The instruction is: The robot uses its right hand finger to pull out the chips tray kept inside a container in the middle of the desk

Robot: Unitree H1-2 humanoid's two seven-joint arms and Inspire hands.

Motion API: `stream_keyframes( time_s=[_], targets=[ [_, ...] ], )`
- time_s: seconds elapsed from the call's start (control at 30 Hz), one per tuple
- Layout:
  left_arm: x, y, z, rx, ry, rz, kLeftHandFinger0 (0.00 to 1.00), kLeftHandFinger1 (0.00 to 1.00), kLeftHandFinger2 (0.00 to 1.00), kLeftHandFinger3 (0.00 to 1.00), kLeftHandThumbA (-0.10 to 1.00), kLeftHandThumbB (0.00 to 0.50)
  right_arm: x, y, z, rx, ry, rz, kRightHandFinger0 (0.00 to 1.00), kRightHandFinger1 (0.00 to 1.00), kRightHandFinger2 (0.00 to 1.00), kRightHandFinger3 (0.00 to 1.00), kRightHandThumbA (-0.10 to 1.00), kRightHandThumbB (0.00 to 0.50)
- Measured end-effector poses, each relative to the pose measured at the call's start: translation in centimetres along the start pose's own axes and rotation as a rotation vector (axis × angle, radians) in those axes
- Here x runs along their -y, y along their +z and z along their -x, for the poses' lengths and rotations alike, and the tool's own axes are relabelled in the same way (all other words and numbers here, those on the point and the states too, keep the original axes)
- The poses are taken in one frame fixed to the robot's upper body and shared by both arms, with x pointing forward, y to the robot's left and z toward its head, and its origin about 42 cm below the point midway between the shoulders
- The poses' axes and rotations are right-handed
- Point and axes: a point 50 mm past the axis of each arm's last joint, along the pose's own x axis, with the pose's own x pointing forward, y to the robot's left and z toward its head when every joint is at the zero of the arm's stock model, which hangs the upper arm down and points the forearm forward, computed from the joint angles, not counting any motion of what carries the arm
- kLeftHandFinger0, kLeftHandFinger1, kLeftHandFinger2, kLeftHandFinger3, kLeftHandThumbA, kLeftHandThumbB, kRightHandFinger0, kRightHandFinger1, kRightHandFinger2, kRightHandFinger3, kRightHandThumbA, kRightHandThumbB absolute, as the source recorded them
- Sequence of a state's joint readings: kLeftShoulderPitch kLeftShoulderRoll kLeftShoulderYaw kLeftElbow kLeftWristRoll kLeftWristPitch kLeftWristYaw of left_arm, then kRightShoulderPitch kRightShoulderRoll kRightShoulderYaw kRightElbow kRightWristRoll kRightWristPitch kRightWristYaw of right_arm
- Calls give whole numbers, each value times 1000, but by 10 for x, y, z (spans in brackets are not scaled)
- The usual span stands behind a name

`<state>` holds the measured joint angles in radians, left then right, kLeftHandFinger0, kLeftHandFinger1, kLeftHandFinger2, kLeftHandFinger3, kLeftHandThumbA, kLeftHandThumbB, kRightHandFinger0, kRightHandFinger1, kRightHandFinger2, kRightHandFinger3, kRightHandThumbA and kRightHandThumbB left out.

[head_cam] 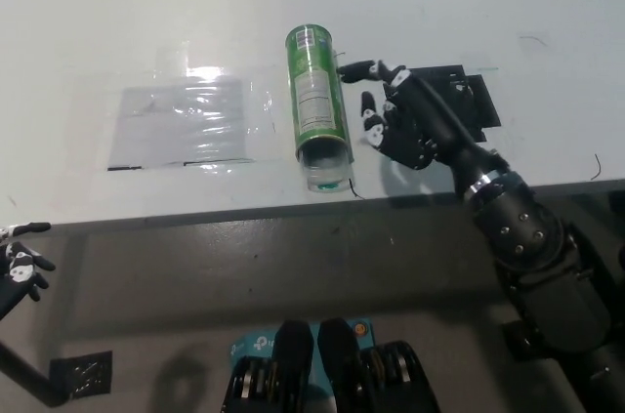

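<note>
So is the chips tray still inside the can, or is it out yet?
Mostly in. The green can lies on its side; a clear tray end barely shows at its open mouth. The right hand is beside it, not touching.

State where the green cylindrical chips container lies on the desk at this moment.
In the head view, the green cylindrical chips container lies on its side mid-desk, open end toward the near edge, between a clear plastic sheet and the black right hand.
</note>
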<state>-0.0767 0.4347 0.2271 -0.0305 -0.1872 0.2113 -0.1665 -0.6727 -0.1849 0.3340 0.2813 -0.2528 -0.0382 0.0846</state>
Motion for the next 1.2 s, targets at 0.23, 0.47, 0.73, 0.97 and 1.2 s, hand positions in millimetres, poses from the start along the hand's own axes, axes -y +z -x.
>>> stream_keyframes(
  time_s=[0.23, 0.47, 0.73, 0.97, 1.2],
  targets=[
    [0, 1, 0, 2, 0, 0, 286, 305, 370, 619, -100, 81, -16, -6, -2, 5, 79, 60, 0, 0, 710, 735, -100, 322],
    [-1, 1, -1, 2, -2, 0, 273, 298, 359, 611, -100, 86, -26, -8, 1, 22, 125, 108, 0, 0, 697, 718, -100, 311],
    [-1, 4, -3, 9, -12, -2, 249, 283, 356, 616, -100, 86, -35, -18, 16, 3, 156, 136, 0, 0, 746, 734, -100, 298],
    [-3, 7, -6, 13, -10, -2, 266, 293, 376, 624, -100, 86, -32, -26, 27, -14, 172, 169, 0, 0, 754, 749, -100, 273],
    [-10, 13, -7, 21, -4, -19, 276, 300, 375, 611, -100, 90, -35, -30, 34, -30, 189, 173, 38, 65, 862, 827, -100, 242]
  ],
)
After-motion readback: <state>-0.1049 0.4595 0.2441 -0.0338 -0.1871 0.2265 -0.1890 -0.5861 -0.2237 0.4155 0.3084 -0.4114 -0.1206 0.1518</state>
